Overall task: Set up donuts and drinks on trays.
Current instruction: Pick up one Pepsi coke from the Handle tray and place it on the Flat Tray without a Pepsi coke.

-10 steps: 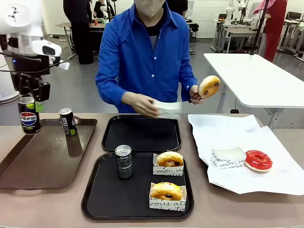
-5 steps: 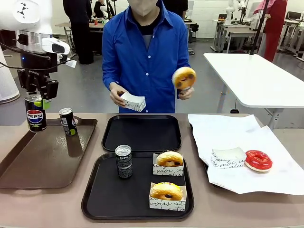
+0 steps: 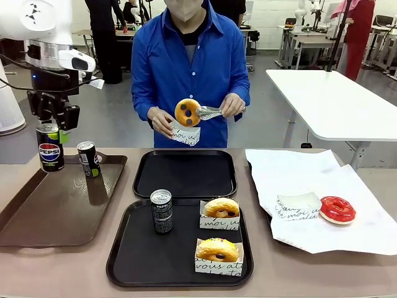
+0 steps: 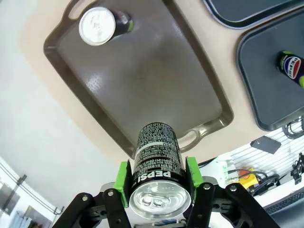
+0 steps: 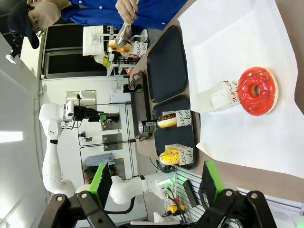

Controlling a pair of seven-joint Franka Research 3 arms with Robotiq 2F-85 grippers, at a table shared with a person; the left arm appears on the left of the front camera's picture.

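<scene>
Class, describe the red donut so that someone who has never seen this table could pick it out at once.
Look at the white paper sheet on the right of the table. Toward its right edge, beside a printed sleeve, lies the red donut. It alone has glossy red icing and lies bare; the yellow donuts on the near black tray sit in sleeves.

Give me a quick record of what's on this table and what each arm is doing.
Left gripper: shut on a can, lifted near the brown tray
Right gripper: open, holding nothing
Near tray: one can, two sleeved donuts
Far tray: nothing on it
Brown tray: one can
Person: holds a donut in tongs over a paper sleeve
White paper: red donut beside a sleeve
</scene>
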